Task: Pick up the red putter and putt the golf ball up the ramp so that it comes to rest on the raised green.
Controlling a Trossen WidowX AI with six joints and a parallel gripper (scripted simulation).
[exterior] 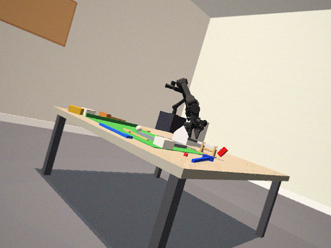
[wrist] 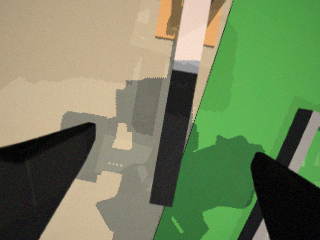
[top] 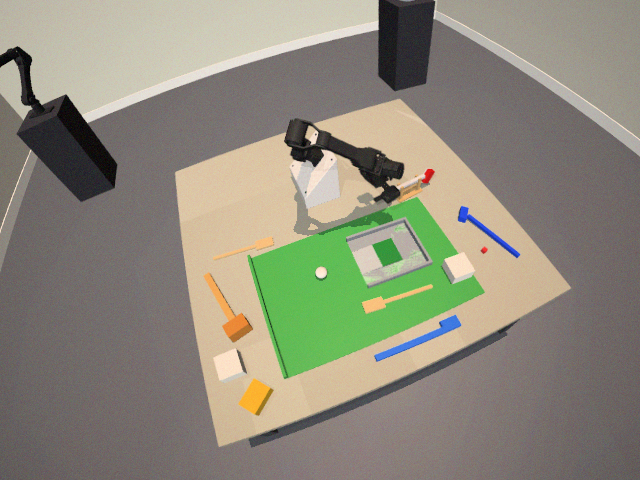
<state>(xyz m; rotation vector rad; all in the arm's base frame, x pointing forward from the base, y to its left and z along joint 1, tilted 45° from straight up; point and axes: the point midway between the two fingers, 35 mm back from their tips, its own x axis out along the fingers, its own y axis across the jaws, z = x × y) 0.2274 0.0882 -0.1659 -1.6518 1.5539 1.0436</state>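
The red putter (top: 413, 183) lies on a small wooden rack (top: 409, 193) just beside the green mat's (top: 310, 320) far edge, its dark grip (wrist: 172, 135) between the gripper's (top: 388, 195) wide-spread, empty fingers. A skewed descent could nudge the grip off the rack or catch the mat edge. The golf ball (top: 321, 272) waits mid-mat; a tan putter (top: 395, 299) lies near the raised green (top: 388, 251)

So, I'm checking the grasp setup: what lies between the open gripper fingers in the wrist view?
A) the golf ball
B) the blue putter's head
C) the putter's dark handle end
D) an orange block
C: the wrist view shows the gripper open and holding nothing, with the red putter's dark handle lying lengthwise between the fingers, along the green mat's edge.
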